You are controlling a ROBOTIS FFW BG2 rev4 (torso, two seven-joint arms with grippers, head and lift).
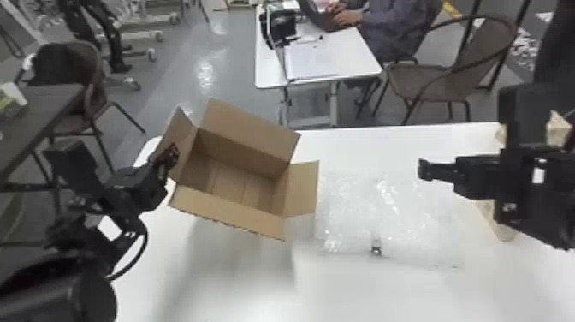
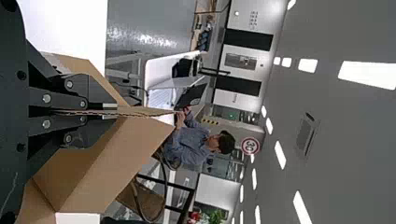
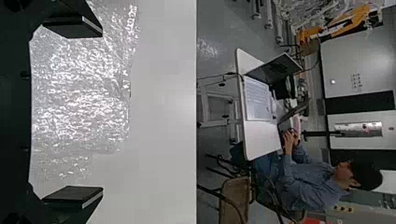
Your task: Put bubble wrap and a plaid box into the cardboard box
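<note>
Head view shows you the bubble wrap lying spread on the white table. Left of it is the cardboard box, its flaps splayed; your left gripper pinches the left flap. Your right gripper, fingers wide apart, is near the wrap's right side. Something tan sits partly hidden behind the right arm.

Layout: cardboard box over the work table's far left part; bubble wrap on the table, right of the box (near its right flap). Farther right, an item partly behind the right arm. Beyond: second table, laptop on it, chair to its right.
</note>
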